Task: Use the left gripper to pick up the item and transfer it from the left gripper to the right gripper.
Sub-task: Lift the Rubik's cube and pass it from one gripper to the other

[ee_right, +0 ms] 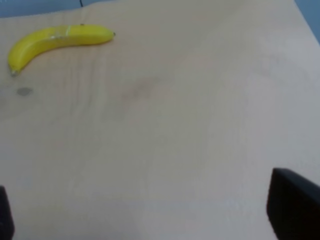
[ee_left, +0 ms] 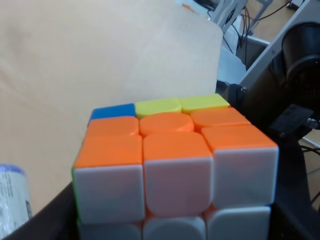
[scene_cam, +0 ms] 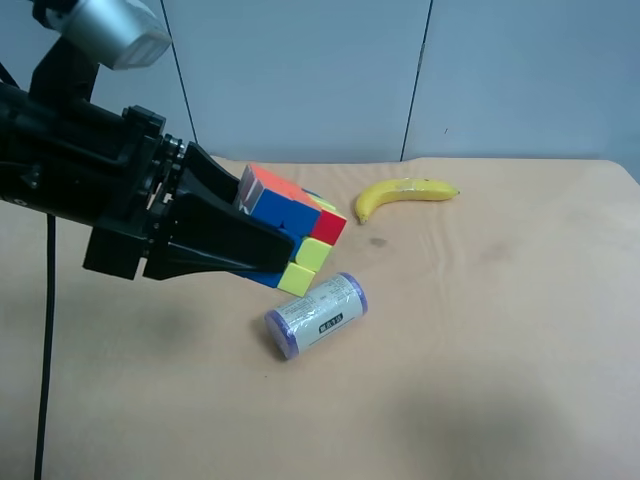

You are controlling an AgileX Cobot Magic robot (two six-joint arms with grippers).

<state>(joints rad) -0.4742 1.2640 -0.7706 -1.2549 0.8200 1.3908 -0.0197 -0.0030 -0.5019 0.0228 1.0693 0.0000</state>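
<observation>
The puzzle cube, with orange, blue, red and yellow squares showing, is held above the table between the thick black fingers of my left gripper, which reaches in from the exterior high view's left. In the left wrist view the cube fills the lower middle of the frame, orange and white faces toward the camera, with a black finger on either side. My right gripper is open over bare table, with only its two fingertips showing, far apart. It is out of the exterior high view.
A purple-capped white-labelled cylinder lies on its side on the tan table, just below the cube. A yellow banana lies at the back and also shows in the right wrist view.
</observation>
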